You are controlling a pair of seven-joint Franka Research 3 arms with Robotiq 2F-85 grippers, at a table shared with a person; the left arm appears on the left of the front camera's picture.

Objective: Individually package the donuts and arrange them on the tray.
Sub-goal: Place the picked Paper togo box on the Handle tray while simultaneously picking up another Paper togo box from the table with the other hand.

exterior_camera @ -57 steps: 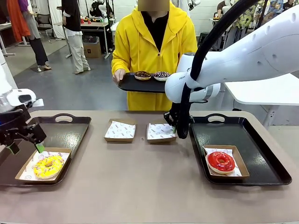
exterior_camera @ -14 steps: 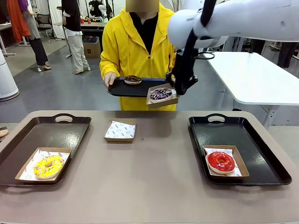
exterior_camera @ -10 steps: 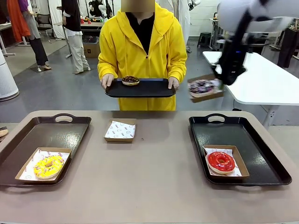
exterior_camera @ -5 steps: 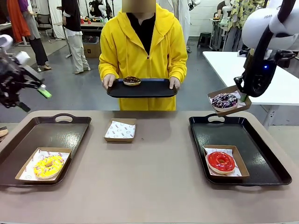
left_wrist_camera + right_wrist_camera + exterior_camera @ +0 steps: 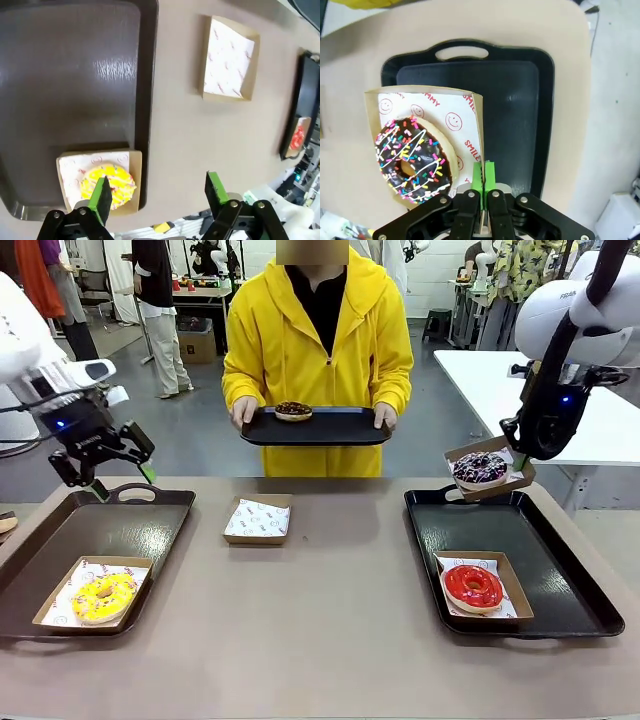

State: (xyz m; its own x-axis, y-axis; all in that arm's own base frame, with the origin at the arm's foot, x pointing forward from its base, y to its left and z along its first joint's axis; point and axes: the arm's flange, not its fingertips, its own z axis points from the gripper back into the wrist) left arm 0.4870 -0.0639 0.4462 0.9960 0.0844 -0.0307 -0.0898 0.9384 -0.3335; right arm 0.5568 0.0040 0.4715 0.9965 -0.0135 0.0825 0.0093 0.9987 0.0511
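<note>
- Right pincer (image 5: 520,454): the green pads are pressed together on the thin side wall of a shallow brown cardboard box (image 5: 497,448). The box hangs tilted in the air above the far end of the right tray (image 5: 560,570).
- Held box: it is lined with white paper printed with red smileys. It carries the sprinkled dark donut (image 5: 480,469), a ring with white drizzle and multicoloured sprinkles.
- Right tray: black, glossy and rectangular, with a moulded handle. The glossy red donut (image 5: 473,586) sits in its own paper-lined box on the near part.
- Left pincer (image 5: 120,480): the fingers are spread wide with nothing between them, in the air above the far edge of the left tray (image 5: 120,530).
- Left tray: the yellow donut (image 5: 102,596) lies boxed at the near right corner.
- Worktop (image 5: 320,640): beige and matte. A loose box (image 5: 257,519) with printed paper lies between the trays.
- Person: two hands hold a black serving tray (image 5: 340,427), and the chocolate donut (image 5: 293,411) rests on it.
</note>
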